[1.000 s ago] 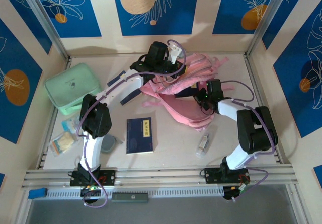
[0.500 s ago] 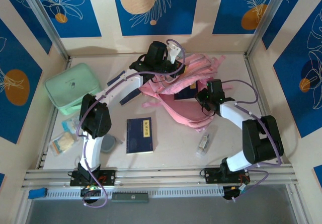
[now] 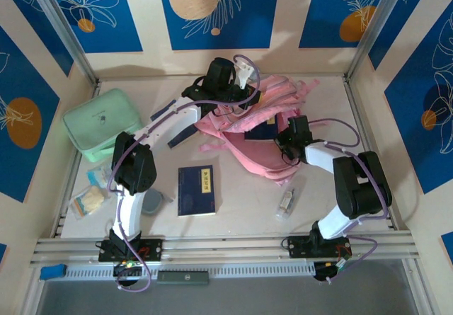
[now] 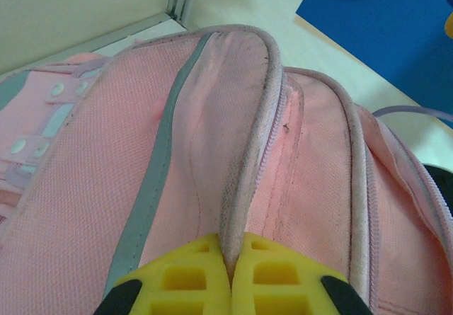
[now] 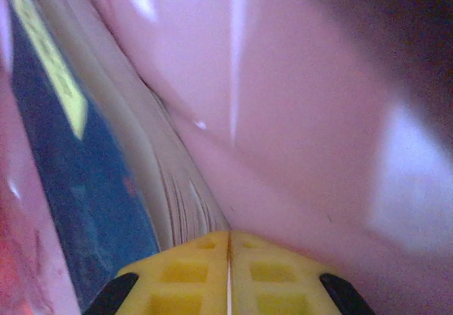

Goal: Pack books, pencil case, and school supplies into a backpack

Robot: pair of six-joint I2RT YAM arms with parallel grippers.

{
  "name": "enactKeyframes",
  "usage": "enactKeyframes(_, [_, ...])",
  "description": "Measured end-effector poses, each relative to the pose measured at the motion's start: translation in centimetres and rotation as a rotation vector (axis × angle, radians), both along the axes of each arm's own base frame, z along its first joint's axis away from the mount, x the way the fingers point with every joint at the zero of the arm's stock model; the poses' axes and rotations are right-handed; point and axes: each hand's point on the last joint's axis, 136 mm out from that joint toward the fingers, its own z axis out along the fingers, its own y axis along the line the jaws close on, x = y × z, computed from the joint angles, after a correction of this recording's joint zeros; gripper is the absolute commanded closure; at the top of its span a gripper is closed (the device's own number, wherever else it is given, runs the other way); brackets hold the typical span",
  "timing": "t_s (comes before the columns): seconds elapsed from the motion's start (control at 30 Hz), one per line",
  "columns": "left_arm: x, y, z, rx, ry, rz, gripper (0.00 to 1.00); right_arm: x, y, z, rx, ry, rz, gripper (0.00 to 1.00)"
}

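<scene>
The pink backpack (image 3: 263, 152) lies at the table's middle right, mouth held up. My left gripper (image 4: 230, 248) is shut on the backpack's piped opening rim (image 4: 244, 166), at the back of the bag (image 3: 237, 92). My right gripper (image 5: 228, 236) is shut with nothing between its fingers, down inside the bag's mouth (image 3: 284, 139). A navy book (image 5: 71, 173) with a yellow label stands just left of it, page edges against pink lining (image 5: 297, 117). A second book (image 3: 196, 190) lies flat on the table. A third book (image 3: 180, 136) is partly under the left arm. The grey-blue pencil case (image 3: 152, 203) sits near the left base.
A mint-green boxy case (image 3: 99, 124) stands at the left. Two small packets (image 3: 88, 200) lie by the left rail. A clear bottle (image 3: 286, 203) lies in front of the backpack, near the right arm. Walls close the table's back and sides.
My right arm swung outward and came back, its wrist ending slightly nearer inside the bag's mouth. The left gripper kept its hold on the rim.
</scene>
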Motion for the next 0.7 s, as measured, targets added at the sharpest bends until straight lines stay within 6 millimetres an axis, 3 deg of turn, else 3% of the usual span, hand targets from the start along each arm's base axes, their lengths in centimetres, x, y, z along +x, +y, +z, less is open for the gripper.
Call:
enactKeyframes(0.13, [0.0,0.0,0.0,-0.001,0.001,-0.001,1.00,0.7,-0.3,1.2,-0.001,-0.082,0.018,0.88])
enactKeyframes(0.27, [0.0,0.1,0.0,-0.001,0.001,-0.001,1.00,-0.8,1.0,3.3,-0.031,-0.156,0.085,0.68])
enactKeyframes(0.37, [0.1,0.1,0.0,-0.002,0.002,-0.002,1.00,-1.1,1.5,4.4,-0.038,-0.175,0.115,0.62])
enactKeyframes(0.53, [0.1,0.1,0.0,-0.004,0.005,0.000,1.00,-0.6,0.4,3.7,-0.063,-0.137,0.112,0.59])
enactKeyframes(0.7, [0.0,0.1,0.0,-0.005,0.006,-0.004,1.00,-1.1,0.6,3.7,-0.068,-0.127,0.151,0.57])
